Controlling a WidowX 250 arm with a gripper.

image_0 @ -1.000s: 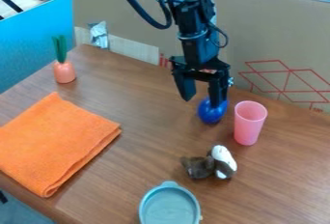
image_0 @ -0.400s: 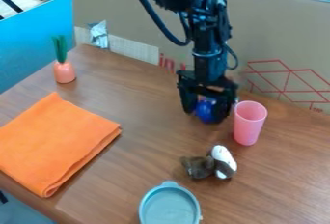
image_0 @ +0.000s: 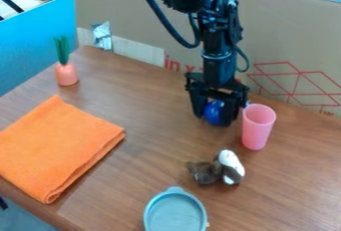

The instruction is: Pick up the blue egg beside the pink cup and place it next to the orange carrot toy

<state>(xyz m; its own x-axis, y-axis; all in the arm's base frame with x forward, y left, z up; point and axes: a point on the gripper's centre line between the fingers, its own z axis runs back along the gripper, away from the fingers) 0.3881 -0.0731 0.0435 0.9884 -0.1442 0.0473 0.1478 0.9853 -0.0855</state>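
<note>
The black gripper (image_0: 214, 119) is low over the table at the back, right of centre, pointing down. Its fingers are on either side of a blue ball (image_0: 214, 112) and shut on it; they cover part of the ball's sides. Whether the ball still touches the table, I cannot tell. Just right of the gripper stands an upright pink cup (image_0: 257, 131), close to the right finger. In front of them lies a brown and white plush toy (image_0: 230, 167).
An orange folded cloth (image_0: 57, 148) lies at the left, with a carrot-like toy (image_0: 66, 73) upright behind it. A grey-blue lidded bowl or dish (image_0: 175, 214) is at the front edge. Cardboard walls (image_0: 293, 41) border the table's back.
The gripper has moved slightly right and down around the ball, and its fingers have drawn closer together. The ball has shifted slightly left. The cup, toys and cloth have not moved.
</note>
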